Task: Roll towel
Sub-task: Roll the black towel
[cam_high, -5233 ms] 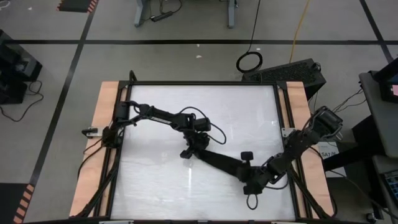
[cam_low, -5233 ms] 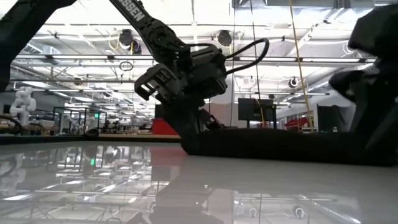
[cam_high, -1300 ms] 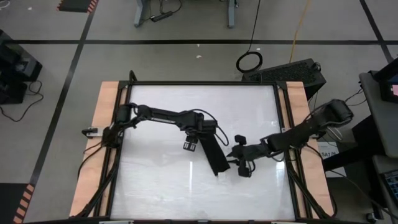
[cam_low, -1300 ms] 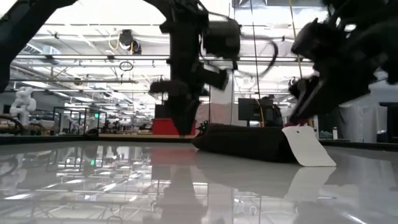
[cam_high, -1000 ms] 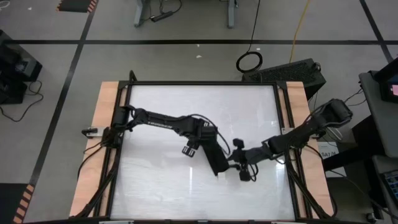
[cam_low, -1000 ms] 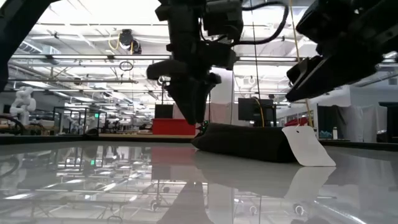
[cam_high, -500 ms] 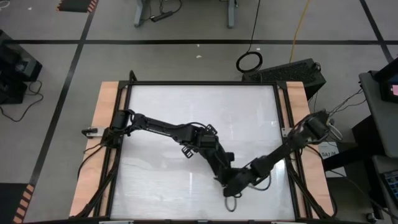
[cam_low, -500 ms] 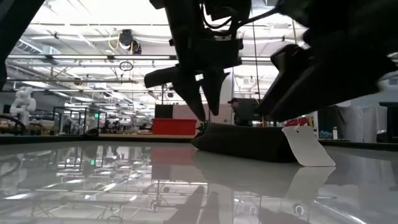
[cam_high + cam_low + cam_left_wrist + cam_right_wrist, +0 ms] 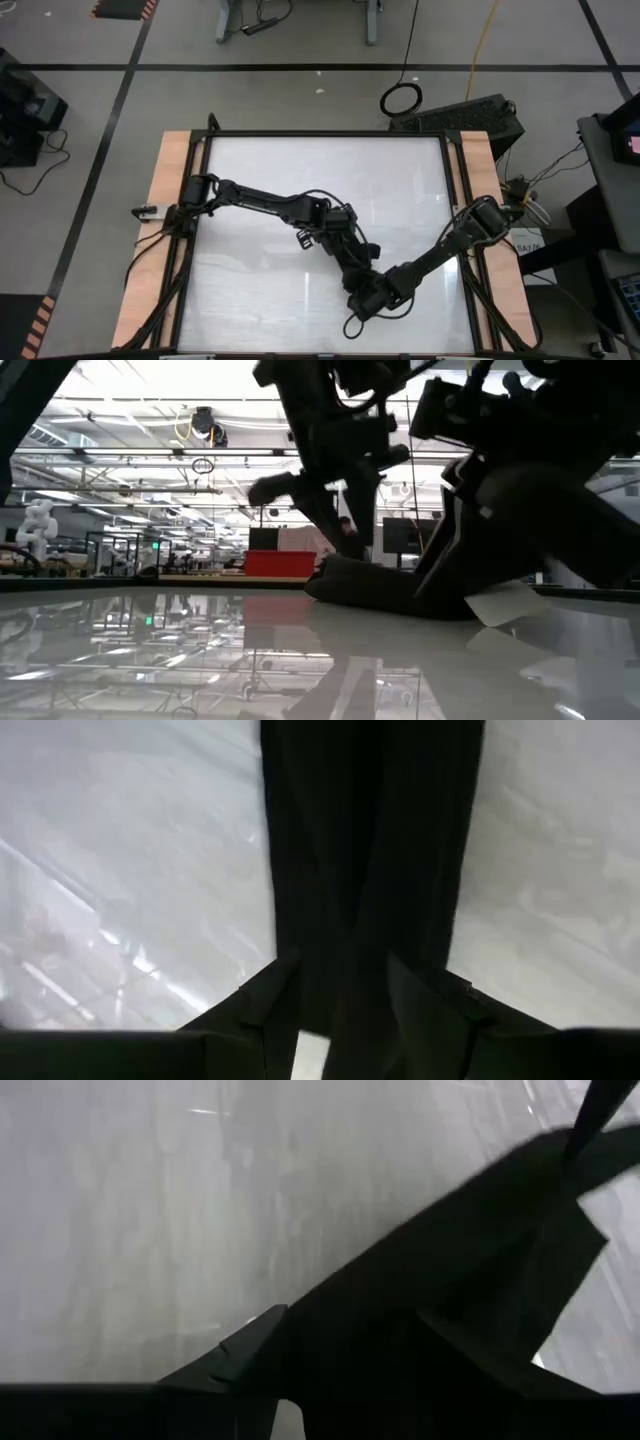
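The black towel [image 9: 352,262] lies on the white table [image 9: 250,300] as a narrow, bunched strip running from the middle toward the near edge. In the low view the towel [image 9: 380,588] is a low bundle, with its white tag [image 9: 505,603] at the right. My left gripper [image 9: 338,238] points down over the strip's far end. It is open, and the towel [image 9: 370,850] runs away between its fingers. My right gripper [image 9: 362,298] is low at the strip's near end. It is also open, with the towel [image 9: 460,1250] between its fingers. My left gripper's fingers [image 9: 265,1005] stand on either side of the towel's far end, coming from above and lying across the strip; I cannot tell whether they touch it. My right gripper's fingers [image 9: 250,1350] flank the towel's near end close to the table; I cannot tell whether they touch it.
Wooden rails [image 9: 165,230] and a black frame border the tabletop on the left and right. A cable loop [image 9: 352,325] hangs off the right arm's wrist near the front. Bare white tabletop [image 9: 400,180] lies to the far and left sides of the towel.
My right gripper has moved left and is still low, at the strip's near end. My left gripper has gone slightly toward the right and far edges and risen over the far end. The towel has moved.
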